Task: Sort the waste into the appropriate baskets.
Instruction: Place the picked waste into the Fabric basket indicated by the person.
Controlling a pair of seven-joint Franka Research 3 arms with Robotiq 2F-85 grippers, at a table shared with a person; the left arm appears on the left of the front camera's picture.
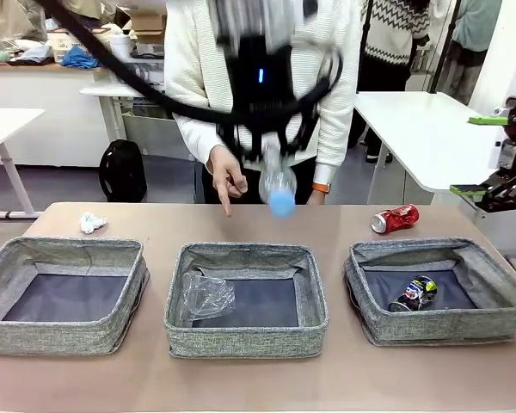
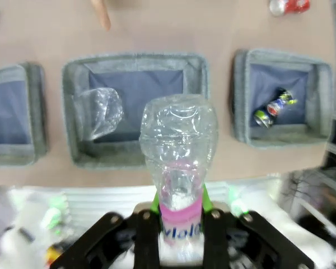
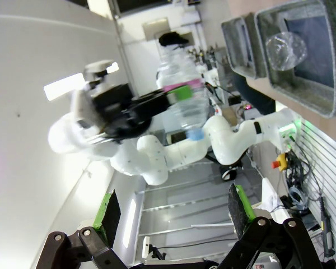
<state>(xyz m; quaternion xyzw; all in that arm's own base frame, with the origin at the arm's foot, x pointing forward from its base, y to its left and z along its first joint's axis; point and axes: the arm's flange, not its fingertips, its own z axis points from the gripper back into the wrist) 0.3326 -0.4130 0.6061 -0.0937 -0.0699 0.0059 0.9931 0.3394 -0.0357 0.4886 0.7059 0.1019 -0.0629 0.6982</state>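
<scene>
My left gripper (image 1: 271,148) hangs above the table's middle, shut on a clear plastic bottle (image 1: 278,185) that points cap-down, blue cap lowest. In the left wrist view the fingers clamp the bottle (image 2: 179,151) at its pink label, over the near rim of the middle basket (image 2: 71,112). A crushed clear bottle (image 1: 206,295) lies in the middle basket (image 1: 245,342). The right basket (image 1: 439,327) holds a black can (image 1: 414,293). A red can (image 1: 395,218) and a white paper wad (image 1: 91,223) lie on the table. My right gripper (image 1: 479,155) stands open at the right edge, holding nothing.
A person stands at the far side, one hand (image 1: 227,182) pointing a finger down at the table behind the middle basket. The left basket (image 1: 60,335) has nothing in it. White tables stand behind the person.
</scene>
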